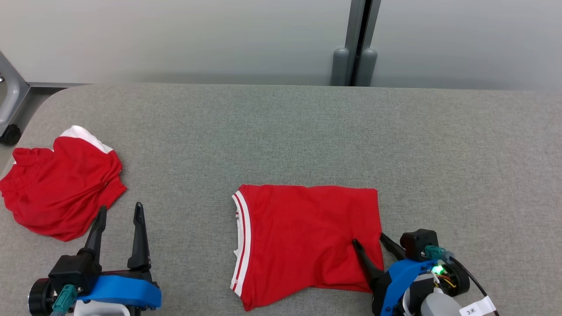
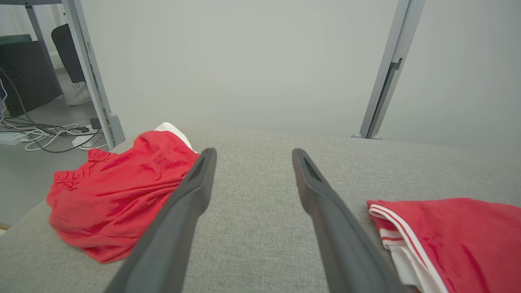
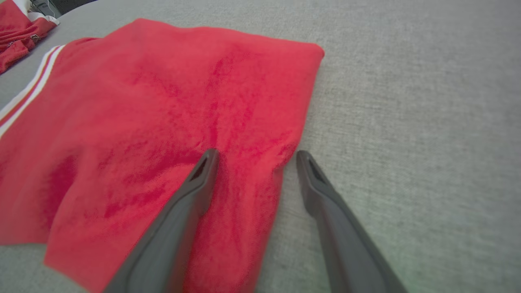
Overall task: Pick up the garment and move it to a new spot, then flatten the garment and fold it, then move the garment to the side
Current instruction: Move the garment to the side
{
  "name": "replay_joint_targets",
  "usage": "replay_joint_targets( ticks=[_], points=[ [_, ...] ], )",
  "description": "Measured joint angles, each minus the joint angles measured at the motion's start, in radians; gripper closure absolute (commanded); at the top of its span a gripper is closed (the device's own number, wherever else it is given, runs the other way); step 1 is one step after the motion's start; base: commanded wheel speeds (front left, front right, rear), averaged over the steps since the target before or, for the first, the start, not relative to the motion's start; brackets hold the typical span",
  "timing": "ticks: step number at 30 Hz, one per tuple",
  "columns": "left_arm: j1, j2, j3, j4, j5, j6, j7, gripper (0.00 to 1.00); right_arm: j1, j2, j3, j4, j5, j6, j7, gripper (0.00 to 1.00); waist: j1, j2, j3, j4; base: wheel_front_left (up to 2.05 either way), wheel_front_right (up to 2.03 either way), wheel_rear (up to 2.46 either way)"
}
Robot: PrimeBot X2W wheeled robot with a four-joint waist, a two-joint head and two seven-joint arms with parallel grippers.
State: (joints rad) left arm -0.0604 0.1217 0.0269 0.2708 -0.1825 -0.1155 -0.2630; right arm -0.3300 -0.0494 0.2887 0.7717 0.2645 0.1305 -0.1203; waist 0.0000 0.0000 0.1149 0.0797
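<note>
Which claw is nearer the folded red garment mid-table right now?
Right. The right claw, open, straddles the folded garment's right edge, one finger over the cloth. The left claw, open, sits off to its left over bare table, beside the crumpled garment.

- Two red garments: a folded garment (image 1: 307,241) at six o'clock, a crumpled garment (image 1: 61,188) at nine o'clock.
- Two grippers: left gripper (image 1: 120,207), right gripper (image 1: 368,238).
- One grey table (image 1: 281,131).

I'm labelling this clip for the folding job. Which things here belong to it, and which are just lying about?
Job: folded red garment; right gripper, open, astride its right edge; left gripper, open, over the grey table.
Lying about: crumpled red garment at the left; floor cables; metal post.
</note>
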Motion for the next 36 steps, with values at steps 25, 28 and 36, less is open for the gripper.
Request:
replay_joint_targets(
  ticks=[25, 28, 36],
  points=[
    [-0.033, -0.016, 0.024, -0.044, -0.011, -0.008, 0.000, 0.00, -0.207, -0.081, -0.144, 0.122, -0.121, 0.001, -0.102, 1.00, 0.0000, 0.0000, 0.097, -0.061, 0.00, 0.00, 0.00],
    [-0.047, -0.016, 0.030, -0.060, -0.014, -0.009, 0.000, 0.00, -0.225, -0.098, -0.190, 0.101, -0.134, 0.001, -0.103, 1.00, 0.0001, 0.0000, 0.127, -0.088, 0.00, 0.00, 0.00],
    [-0.072, -0.004, 0.039, -0.101, -0.019, -0.010, 0.000, 0.00, -0.234, -0.114, -0.274, 0.014, -0.173, 0.001, -0.105, 1.00, 0.0001, 0.0000, 0.192, -0.151, 0.00, 0.00, 0.00]
  ],
)
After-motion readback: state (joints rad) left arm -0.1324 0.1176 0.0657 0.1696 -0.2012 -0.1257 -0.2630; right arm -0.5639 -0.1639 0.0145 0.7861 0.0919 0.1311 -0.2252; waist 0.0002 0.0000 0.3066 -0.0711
